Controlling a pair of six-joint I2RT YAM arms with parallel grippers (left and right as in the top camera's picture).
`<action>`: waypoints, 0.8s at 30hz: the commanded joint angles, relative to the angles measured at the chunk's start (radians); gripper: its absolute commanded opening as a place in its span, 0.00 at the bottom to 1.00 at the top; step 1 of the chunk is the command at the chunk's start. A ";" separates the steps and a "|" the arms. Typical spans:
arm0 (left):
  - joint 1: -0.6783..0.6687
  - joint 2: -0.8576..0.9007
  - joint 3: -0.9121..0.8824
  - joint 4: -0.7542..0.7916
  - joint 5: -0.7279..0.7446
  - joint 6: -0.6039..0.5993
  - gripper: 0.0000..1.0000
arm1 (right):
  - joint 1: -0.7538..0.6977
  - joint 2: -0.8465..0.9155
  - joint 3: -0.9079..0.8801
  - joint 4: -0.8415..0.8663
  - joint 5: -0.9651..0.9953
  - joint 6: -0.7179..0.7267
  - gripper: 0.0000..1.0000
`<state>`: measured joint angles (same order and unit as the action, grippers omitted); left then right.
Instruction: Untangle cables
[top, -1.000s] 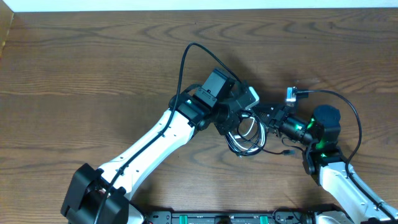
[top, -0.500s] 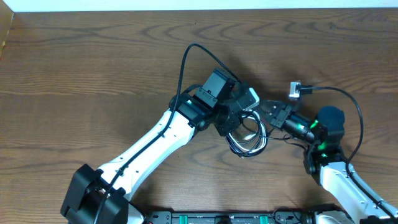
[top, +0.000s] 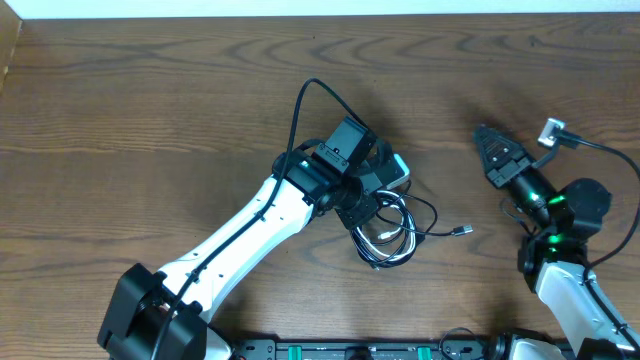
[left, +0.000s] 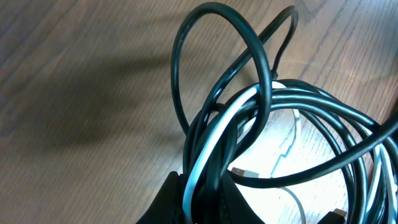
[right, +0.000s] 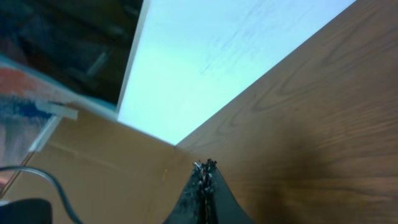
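The cables lie as a tangled bundle of black loops with a white cord at the table's middle. A small plug trails out to the right. My left gripper is shut on the bundle from above. In the left wrist view its jaws pinch the white cord together with black strands, and black loops arch up beyond. My right gripper hovers far to the right of the bundle, pointing up-left. It is shut and empty, its fingertips pressed together.
The left arm's own thick black wire loops above its wrist. A silver camera with its wire is mounted on the right arm. The table's far edge meets a white strip. A cardboard edge stands at the far left.
My right gripper has pulled away from the bundle to the right and back, and has shut with nothing in it. The bundle slid slightly toward the front, and a plug end now trails right.
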<state>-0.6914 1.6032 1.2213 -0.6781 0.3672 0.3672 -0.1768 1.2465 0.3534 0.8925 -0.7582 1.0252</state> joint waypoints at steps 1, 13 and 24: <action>-0.003 -0.004 0.005 0.019 0.006 0.007 0.08 | -0.014 -0.003 0.012 -0.017 -0.097 -0.034 0.13; -0.003 -0.004 0.005 0.119 0.006 0.006 0.08 | -0.003 -0.003 0.012 -0.404 -0.398 0.115 0.55; -0.009 -0.004 0.005 0.142 0.006 0.006 0.08 | 0.123 -0.003 0.012 -0.402 -0.304 0.141 0.50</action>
<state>-0.6922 1.6032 1.2209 -0.5419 0.3637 0.3676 -0.0986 1.2465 0.3584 0.4904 -1.1046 1.1538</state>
